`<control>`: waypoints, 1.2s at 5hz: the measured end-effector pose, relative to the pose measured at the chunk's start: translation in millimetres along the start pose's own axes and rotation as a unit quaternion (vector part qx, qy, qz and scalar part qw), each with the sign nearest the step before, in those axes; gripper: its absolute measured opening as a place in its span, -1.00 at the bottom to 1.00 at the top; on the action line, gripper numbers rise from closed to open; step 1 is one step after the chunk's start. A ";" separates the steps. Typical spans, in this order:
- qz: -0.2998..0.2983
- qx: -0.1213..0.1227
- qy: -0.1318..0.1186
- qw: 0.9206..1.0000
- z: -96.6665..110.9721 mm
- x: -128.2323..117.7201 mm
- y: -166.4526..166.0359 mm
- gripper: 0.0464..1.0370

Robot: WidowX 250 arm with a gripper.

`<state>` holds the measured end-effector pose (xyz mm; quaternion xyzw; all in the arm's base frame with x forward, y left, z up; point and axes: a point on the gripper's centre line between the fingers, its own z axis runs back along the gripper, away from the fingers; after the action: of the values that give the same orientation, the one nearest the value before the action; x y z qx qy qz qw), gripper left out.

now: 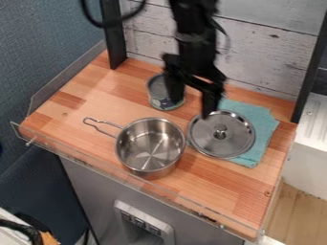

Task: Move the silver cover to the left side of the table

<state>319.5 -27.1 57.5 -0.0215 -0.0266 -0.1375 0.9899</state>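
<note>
Pincer (190, 101) fingers apart over bench (96, 103). Pot (150, 150) blocks direct path left from silver cover (211, 143). Can (156, 98) behind pot; teal cloth (264, 127) partly under cover.

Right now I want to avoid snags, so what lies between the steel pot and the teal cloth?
In the camera view, the silver cover lies between the pot and the cloth, close beside the pot and partly on the cloth.

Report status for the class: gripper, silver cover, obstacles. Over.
Gripper open, holding nothing. Silver cover lying partly on teal cloth. Pot beside it, possibly in the way.
</note>
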 end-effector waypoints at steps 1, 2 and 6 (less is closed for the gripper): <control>-0.005 0.020 0.017 1.000 -23.0 6.0 -9.4 0.93; -0.011 0.020 0.034 0.999 -46.0 8.7 -19.3 0.93; -0.022 0.008 0.022 0.999 -50.3 23.4 -27.4 -0.52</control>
<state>336.8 -62.2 9.7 -0.0103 -0.0069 -0.1600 0.9870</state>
